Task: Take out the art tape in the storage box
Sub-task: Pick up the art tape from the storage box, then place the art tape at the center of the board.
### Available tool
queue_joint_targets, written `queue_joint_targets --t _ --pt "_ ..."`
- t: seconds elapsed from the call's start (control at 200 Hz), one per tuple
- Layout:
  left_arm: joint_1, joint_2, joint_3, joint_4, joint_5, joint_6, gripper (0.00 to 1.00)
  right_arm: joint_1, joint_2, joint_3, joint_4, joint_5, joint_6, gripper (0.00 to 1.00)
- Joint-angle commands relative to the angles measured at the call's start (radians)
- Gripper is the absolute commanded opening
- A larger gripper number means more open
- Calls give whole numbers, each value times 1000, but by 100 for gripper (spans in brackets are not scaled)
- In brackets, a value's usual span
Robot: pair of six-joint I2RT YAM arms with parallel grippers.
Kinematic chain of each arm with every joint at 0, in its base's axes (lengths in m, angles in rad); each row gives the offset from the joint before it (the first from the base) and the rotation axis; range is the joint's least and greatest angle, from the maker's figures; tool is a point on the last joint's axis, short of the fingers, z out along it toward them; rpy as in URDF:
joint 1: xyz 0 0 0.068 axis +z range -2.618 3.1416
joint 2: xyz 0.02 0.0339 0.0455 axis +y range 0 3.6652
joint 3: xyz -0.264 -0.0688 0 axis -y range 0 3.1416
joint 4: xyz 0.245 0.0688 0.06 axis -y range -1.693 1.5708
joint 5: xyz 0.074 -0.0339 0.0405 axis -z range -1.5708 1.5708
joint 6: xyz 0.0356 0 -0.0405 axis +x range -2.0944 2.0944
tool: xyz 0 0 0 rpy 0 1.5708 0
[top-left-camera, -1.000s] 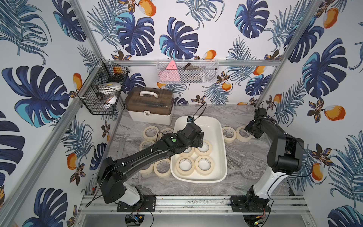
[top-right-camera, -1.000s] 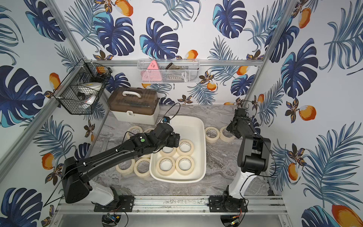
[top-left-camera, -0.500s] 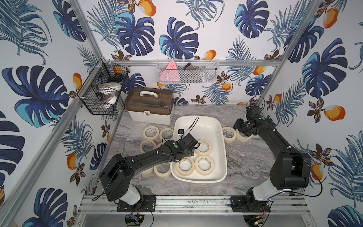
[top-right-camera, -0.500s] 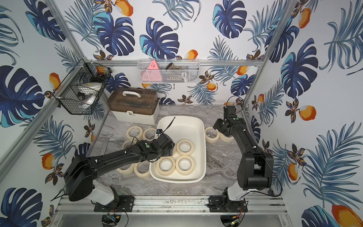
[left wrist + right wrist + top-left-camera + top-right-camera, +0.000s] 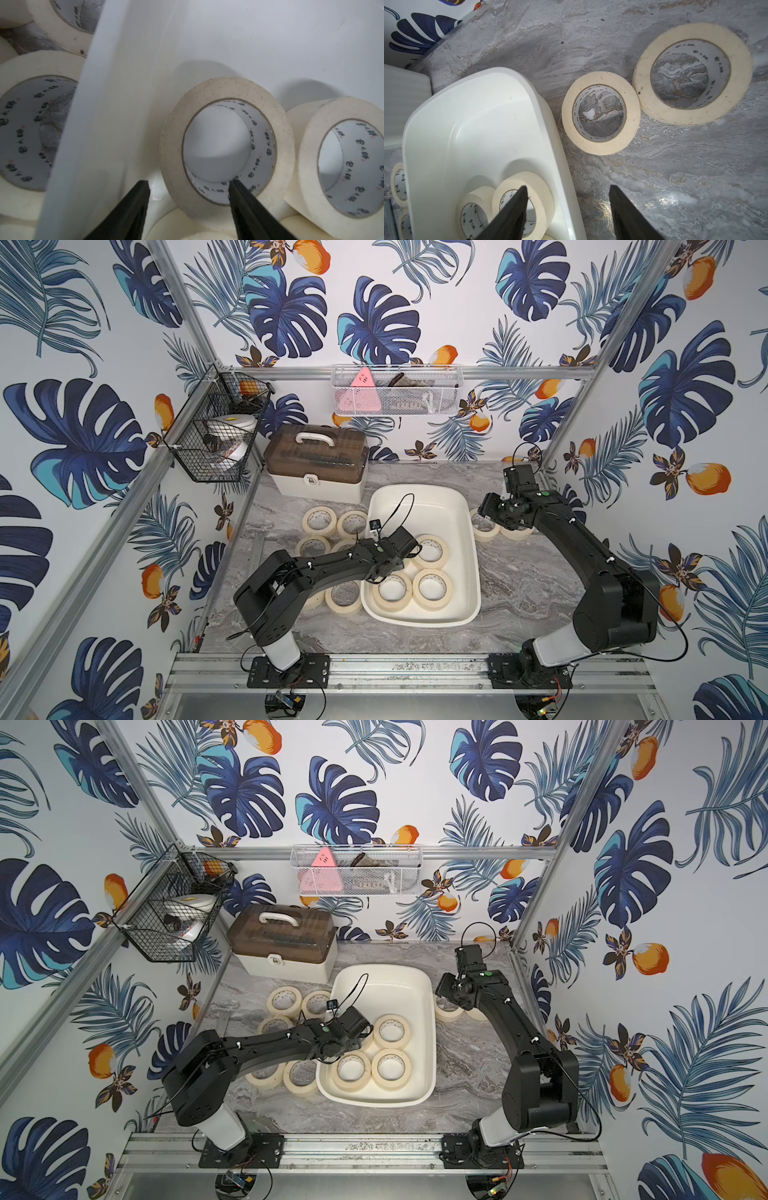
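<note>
Matte black arms (image 5: 332,564) on white bases (image 5: 282,651), green dots (image 5: 379,548), looping black cables (image 5: 411,494), tapered black pincer fingers (image 5: 133,207).

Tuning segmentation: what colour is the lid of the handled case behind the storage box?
The lid is translucent dark brown; it shows best in a top view.

Both top views look down from high over everything; close wrist cameras share the shallow off-white plastic tub (image 5: 467,116).
</note>
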Motion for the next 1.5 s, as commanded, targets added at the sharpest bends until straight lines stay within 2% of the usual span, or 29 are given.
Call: queue_joint_targets --t 0.0,0.07,0.185,0.355,0.525,0.67,0.806,0.946,1.161,1.496 --pt "12 23 -8 48 -21 -28 61 4 -7 -5 -20 3 3 65" --pt "18 49 1 46 -23 -26 56 4 -7 -11 -18 5 2 65" --pt "25 75 0 66 -38 -20 53 4 -13 -19 -14 1 5 65" --pt "49 99 22 79 -35 15 35 17 -28 -33 2 -44 20 65" --pt "49 60 67 42 -88 75 23 54 -62 -45 7 -60 32 65" --pt "39 -5 103 7 -133 142 17 93 -94 -44 0 -41 36 64" --pt "5 -38 184 -80 -191 223 16 124 -126 -39 -9 -42 36 64" --pt "-26 -41 286 -154 -175 311 18 172 -163 -23 -19 -45 18 63" --pt "-66 -50 370 -174 -111 327 18 265 -192 -15 -14 -51 -7 63" --pt "-88 -24 448 -177 -75 324 18 395 -219 -32 8 23 -45 64"
